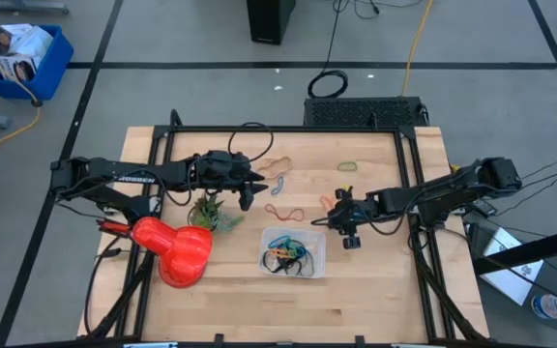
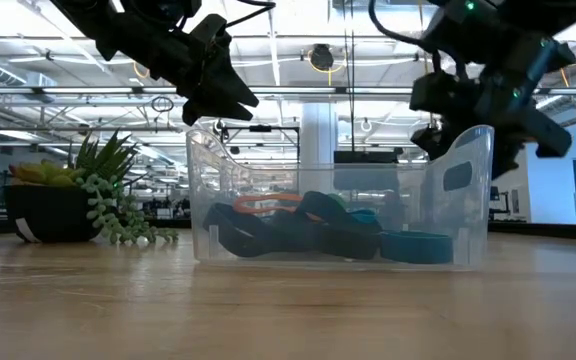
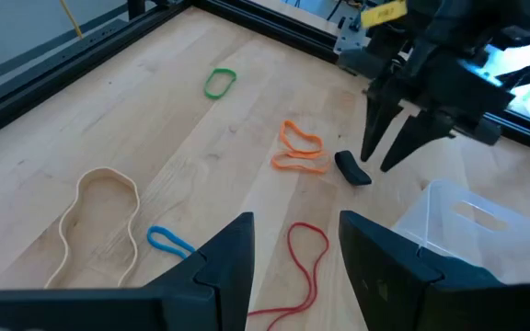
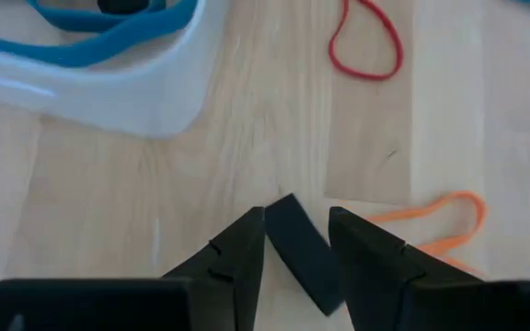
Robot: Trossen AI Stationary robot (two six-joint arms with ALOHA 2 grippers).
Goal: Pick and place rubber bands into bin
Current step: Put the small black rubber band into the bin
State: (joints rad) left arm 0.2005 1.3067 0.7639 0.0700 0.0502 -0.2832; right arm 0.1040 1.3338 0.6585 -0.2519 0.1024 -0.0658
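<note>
The right pincer (image 4: 297,246) is a little above the tabletop (image 1: 375,290) with its two fingers apart, over a short black rubber band (image 4: 304,256) that lies flat below them; the fingers are not yet around the band and do not press it. Just beside this band lies one orange band (image 4: 440,225), and a little farther off one red loop (image 4: 366,41). The clear bin (image 1: 294,249) sits near this pincer, toward the middle of the tabletop, and holds a tangle of bands in blue, black and orange; their number cannot be counted.

The left pincer (image 3: 294,248) hangs above the tabletop with its fingers spread and nothing between them. Its wrist view shows six loose bands on the wood: the red one (image 3: 300,267) below it, one small blue (image 3: 170,242), one large tan (image 3: 99,221), one doubled orange (image 3: 299,150), one green (image 3: 219,83) farther off, and the black one (image 3: 352,169) under the right pincer.

Beside the left arm stand one small potted plant (image 1: 211,213) and one red object (image 1: 174,247).
</note>
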